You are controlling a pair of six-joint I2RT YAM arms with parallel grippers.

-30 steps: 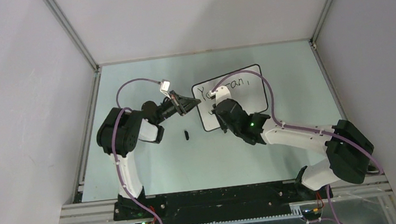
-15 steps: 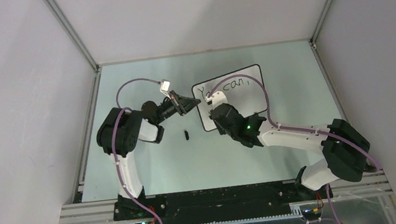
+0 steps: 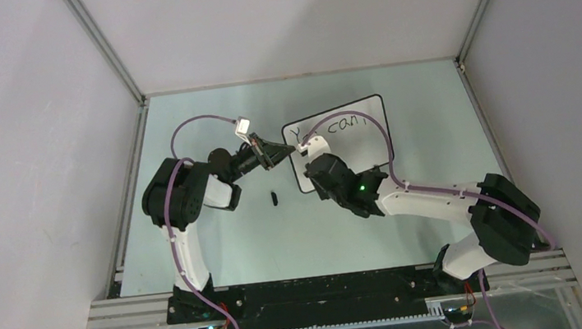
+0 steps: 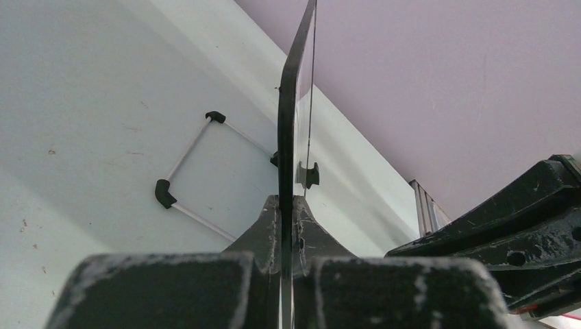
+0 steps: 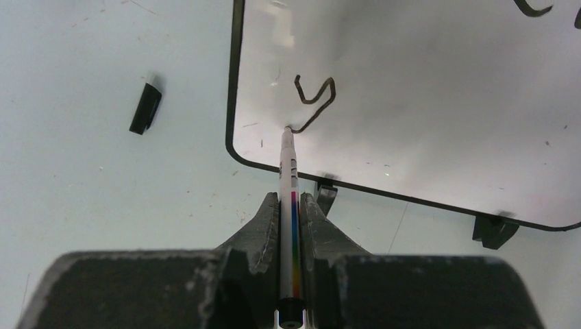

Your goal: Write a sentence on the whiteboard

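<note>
Lying near whiteboard (image 5: pixel 411 103), black cap (image 5: pixel 145 108).

Marker cap (image 3: pixel 273 197) left of whiteboard (image 3: pixel 368 143)

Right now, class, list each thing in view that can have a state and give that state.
Small glossy white black-framed whiteboard: clamped at one edge by the left pincer.
Black handwritten sentence: unfinished, second line only a "y".
Thin white rainbow-striped marker: uncapped, tip on the whiteboard, gripped by the right pincer.
Small black cap: off, lying on the table apart from the whiteboard.
</note>
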